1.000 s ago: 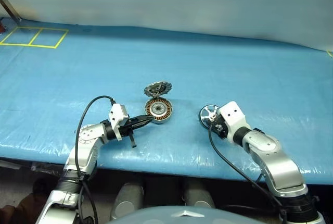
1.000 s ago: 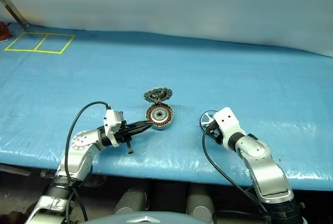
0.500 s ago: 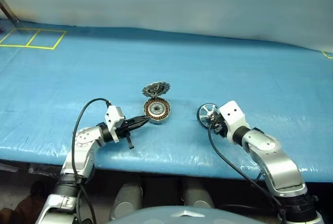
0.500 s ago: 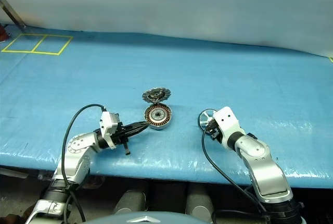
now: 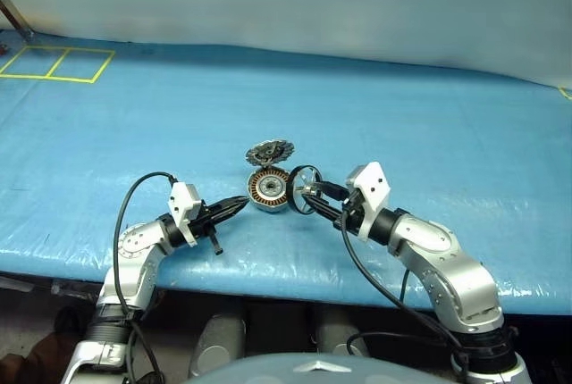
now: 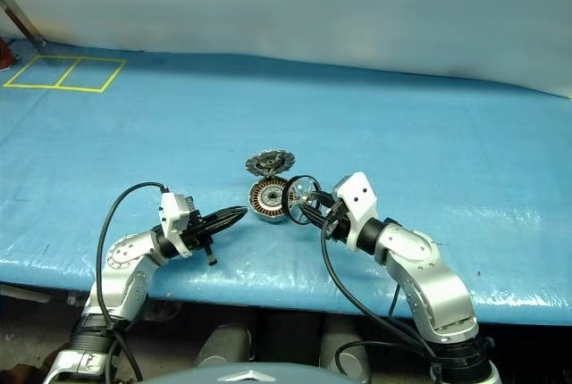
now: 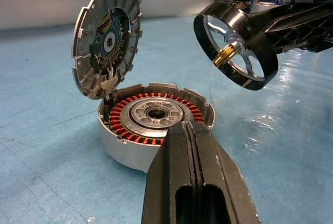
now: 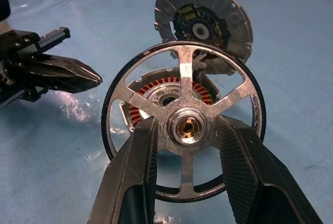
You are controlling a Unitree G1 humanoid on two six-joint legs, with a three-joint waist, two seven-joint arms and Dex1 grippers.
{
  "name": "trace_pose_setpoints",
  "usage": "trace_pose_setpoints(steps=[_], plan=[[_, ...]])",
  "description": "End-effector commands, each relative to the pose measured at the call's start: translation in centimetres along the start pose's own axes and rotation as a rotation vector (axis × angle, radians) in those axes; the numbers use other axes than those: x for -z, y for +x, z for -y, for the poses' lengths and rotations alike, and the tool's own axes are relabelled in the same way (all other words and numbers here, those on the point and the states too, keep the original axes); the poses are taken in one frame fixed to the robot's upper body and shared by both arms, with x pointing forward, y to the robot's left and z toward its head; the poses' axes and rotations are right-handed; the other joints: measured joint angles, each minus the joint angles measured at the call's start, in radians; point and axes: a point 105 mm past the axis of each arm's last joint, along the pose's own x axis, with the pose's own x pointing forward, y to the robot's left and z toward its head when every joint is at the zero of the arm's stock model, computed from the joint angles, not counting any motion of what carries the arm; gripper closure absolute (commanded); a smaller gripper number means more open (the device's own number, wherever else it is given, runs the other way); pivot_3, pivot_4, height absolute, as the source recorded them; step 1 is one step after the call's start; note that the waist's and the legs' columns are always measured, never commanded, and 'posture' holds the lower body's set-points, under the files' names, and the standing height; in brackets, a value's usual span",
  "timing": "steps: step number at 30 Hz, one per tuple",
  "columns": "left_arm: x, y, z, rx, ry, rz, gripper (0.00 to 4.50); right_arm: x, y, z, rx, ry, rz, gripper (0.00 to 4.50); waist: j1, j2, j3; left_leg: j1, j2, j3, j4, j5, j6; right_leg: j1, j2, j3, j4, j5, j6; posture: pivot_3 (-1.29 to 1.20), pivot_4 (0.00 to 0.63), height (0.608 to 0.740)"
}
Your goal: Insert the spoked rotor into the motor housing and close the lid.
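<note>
Head view: the right gripper (image 5: 308, 195) has carried the one spoked rotor (image 5: 304, 189) up off the blue table (image 5: 429, 116) to beside the single motor housing (image 5: 270, 189). Left wrist view: left gripper (image 7: 191, 133) pinched shut, empty, lid (image 7: 106, 36) open. Right wrist view: fingers (image 8: 136, 166) clamp the rotor's hub.

No text, label, brand, number or sign can be read on anything in these views.
</note>
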Motion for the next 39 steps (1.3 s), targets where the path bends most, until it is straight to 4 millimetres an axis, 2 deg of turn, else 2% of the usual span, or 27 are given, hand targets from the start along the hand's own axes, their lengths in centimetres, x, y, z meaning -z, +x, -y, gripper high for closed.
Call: trace_pose_setpoints(steps=[1,8,16,39], plan=[[-0.7,0.1,0.1,0.005,0.001,0.033,4.50,-1.2,0.9,-0.2,-0.035,-0.033,0.045,2.92,0.000,0.000,0.000,0.000,0.000,0.000,0.000,0.000,0.000,0.000,0.000,0.000,0.000,0.000,0.000,0.00,0.150,0.740],[-0.4,0.1,0.4,0.002,-0.007,0.035,4.50,-2.1,2.9,-0.5,-0.099,-0.052,0.069,2.92,-0.002,0.001,0.000,0.000,0.000,0.000,0.000,0.000,0.000,-0.001,0.000,0.000,0.000,0.000,0.000,0.00,0.150,0.740],[-0.3,0.0,0.3,-0.019,0.005,0.039,4.50,-2.0,4.5,-0.5,-0.118,-0.051,0.067,2.92,-0.001,0.001,0.000,0.000,0.000,0.000,0.000,0.000,0.000,0.000,0.000,0.000,0.000,0.000,0.000,0.00,0.150,0.740],[0.3,0.2,0.6,-0.026,-0.001,0.030,4.50,0.0,5.5,0.4,-0.099,-0.169,-0.058,2.92,-0.004,0.001,0.000,0.001,0.000,0.000,0.000,0.000,0.000,0.000,0.000,0.000,0.001,0.000,0.000,0.00,0.150,0.740]])
